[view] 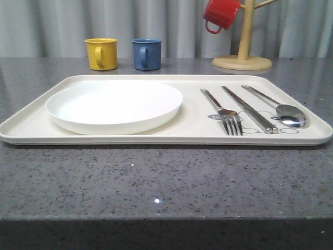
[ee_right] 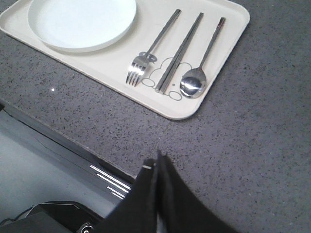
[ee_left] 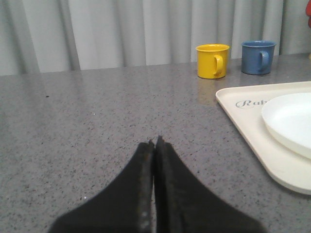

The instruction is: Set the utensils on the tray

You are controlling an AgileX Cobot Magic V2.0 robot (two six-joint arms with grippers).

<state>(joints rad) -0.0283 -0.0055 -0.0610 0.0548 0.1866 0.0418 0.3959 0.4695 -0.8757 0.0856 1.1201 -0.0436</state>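
Observation:
The cream tray (view: 31, 122) lies across the grey counter. On its left half rests the round white plate (view: 114, 104). On its right half the steel fork (view: 225, 113), the pair of chopsticks (view: 250, 110) and the spoon (view: 283, 110) lie side by side, handles pointing away. In the right wrist view the tray (ee_right: 121, 68) holds the fork (ee_right: 146, 56), chopsticks (ee_right: 177, 53) and spoon (ee_right: 199, 73). My right gripper (ee_right: 158, 160) is shut and empty above the counter's front edge, clear of the tray. My left gripper (ee_left: 155, 143) is shut and empty over bare counter, left of the tray (ee_left: 252, 141).
A yellow mug (view: 101, 53) and a blue mug (view: 145, 53) stand behind the tray. A red mug (view: 221, 14) hangs on a wooden mug tree (view: 243, 57) at the back right. A curtain closes off the back. The counter's front edge drops away near my right gripper.

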